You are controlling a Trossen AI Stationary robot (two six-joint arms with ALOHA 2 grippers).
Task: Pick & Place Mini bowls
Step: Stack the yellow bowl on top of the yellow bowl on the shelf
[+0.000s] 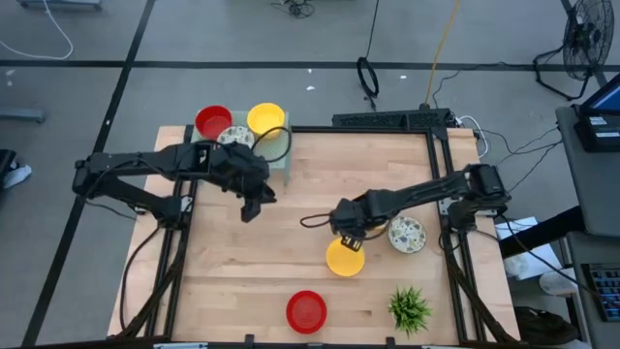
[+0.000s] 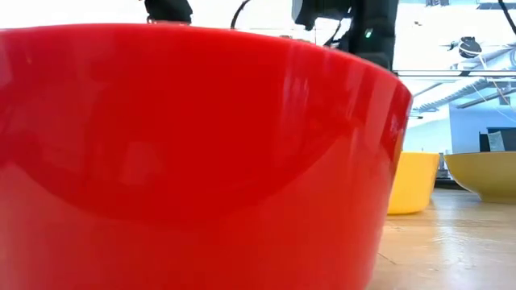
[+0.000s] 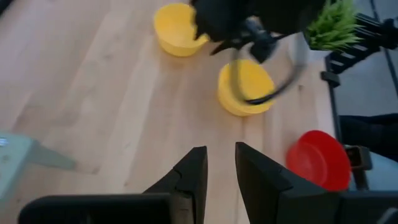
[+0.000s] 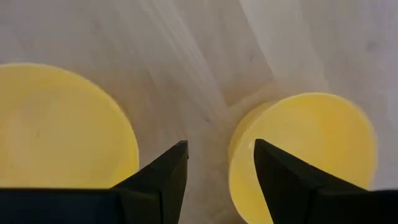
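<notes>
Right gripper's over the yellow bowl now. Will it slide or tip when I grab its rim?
The yellow bowl looks smooth, glossy and thin-walled, so probably light and apt to skid on the bare wooden table. A one-sided rim pinch by the open right gripper may tilt it. It looks rigid, so it shouldn't flex.

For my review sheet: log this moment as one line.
right gripper: open, above yellow bowl | left gripper: empty, mid-table | red bowl: front edge

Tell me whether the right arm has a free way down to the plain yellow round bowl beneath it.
Probably yes: the right tool hangs open just above the yellow bowl, though another yellow bowl sits close by.
</notes>
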